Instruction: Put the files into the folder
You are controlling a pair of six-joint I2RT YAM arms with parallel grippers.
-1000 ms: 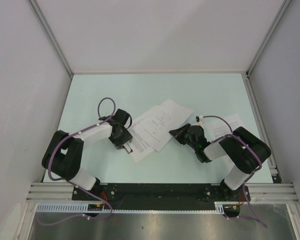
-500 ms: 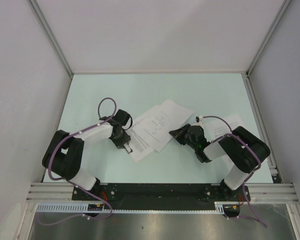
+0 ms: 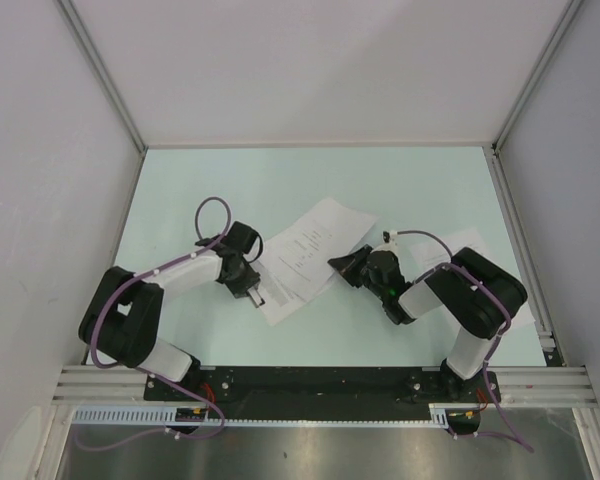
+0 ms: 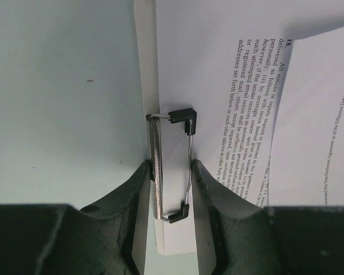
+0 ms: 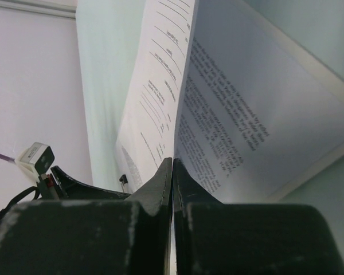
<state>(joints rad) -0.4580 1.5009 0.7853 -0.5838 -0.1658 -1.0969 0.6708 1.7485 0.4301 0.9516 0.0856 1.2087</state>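
The pale green table [image 3: 180, 190] sat boxed in by plain white walls [image 3: 40, 150] with metal rails at the corners. The files [image 3: 315, 245] lay fanned mid-table over the folder [image 4: 143, 86], and another sheet [image 3: 470, 245] lay off to the right, partly under the right arm.

From above I could not see either grip. The left wrist camera showed it: the left tool [image 4: 171, 172] had its fingers [image 4: 135, 195] pressed against both sides of the wire clip [image 4: 172, 166] on the folder's edge, dense text running beside it. The right wrist camera showed the right tool [image 5: 172, 172] pinched together on the edge of the top sheet [image 5: 160, 69], which curved up off the printed page beneath.
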